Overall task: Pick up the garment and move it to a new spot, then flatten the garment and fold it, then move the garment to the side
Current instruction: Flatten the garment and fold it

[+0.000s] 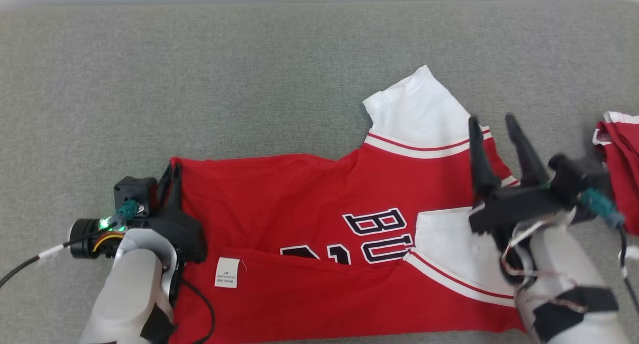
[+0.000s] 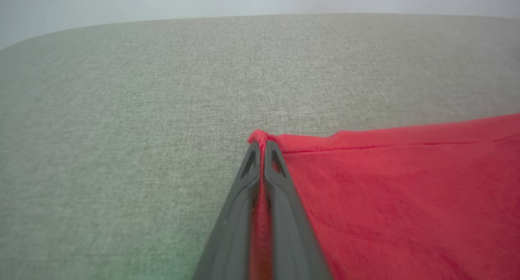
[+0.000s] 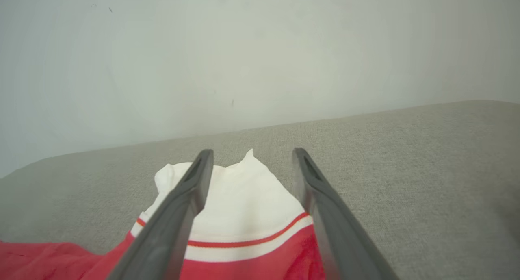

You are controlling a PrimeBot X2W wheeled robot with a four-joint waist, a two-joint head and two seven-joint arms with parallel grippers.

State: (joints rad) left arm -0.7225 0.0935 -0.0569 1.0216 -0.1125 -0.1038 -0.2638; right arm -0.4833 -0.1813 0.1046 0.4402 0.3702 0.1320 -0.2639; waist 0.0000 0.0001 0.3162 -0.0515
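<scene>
Our red garment [image 1: 309, 219] lies lengthwise left to right, hem leftward, sleeves rightward; our left gripper [image 1: 172, 172] pinches the hem corner, our right gripper [image 1: 491, 118] gapes over it.

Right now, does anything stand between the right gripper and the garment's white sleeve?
Nothing visible does. The right gripper holds its fingers open over the white sleeve of the garment, which shows between them.

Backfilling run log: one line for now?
left end effector: shut on jersey corner | right end effector: open over white sleeve
</scene>
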